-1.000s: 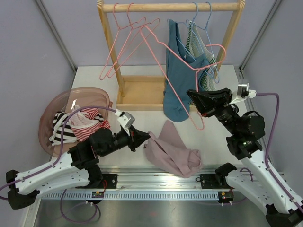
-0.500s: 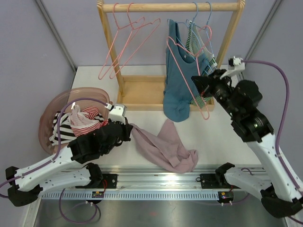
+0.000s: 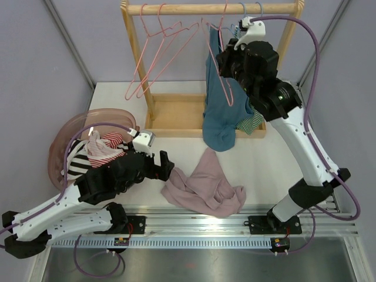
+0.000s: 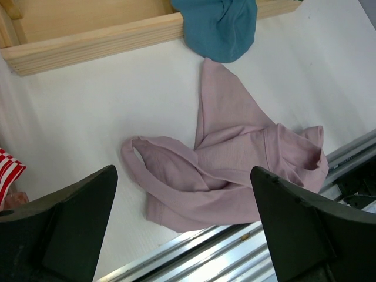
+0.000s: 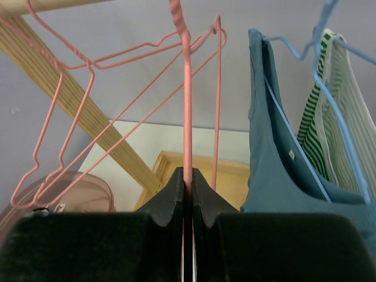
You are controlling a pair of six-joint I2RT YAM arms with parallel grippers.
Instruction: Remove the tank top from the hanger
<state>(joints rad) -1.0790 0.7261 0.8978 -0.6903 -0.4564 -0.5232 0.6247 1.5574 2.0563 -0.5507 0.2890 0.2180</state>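
A mauve tank top (image 3: 202,188) lies crumpled on the white table, off any hanger; the left wrist view shows it (image 4: 235,170) spread below my fingers. My left gripper (image 3: 164,167) hovers just left of it, open, nothing between the jaws (image 4: 183,170). My right gripper (image 3: 226,59) is raised high beside the rail, shut on the wire of an empty pink hanger (image 3: 226,97). In the right wrist view the pink wire (image 5: 187,88) runs straight up out of the shut jaws (image 5: 188,176) toward the rail.
A wooden rack (image 3: 176,9) stands at the back with two empty pink hangers (image 3: 158,53). A teal tank top (image 3: 220,117) and a striped garment (image 3: 249,123) hang on blue hangers. A pink basket (image 3: 64,132) of clothes sits left. A metal rail (image 3: 200,226) borders the near edge.
My left gripper opened and let go of the mauve tank top, which settled on the table. My right arm carried the pink hanger from over the table across to the rail.
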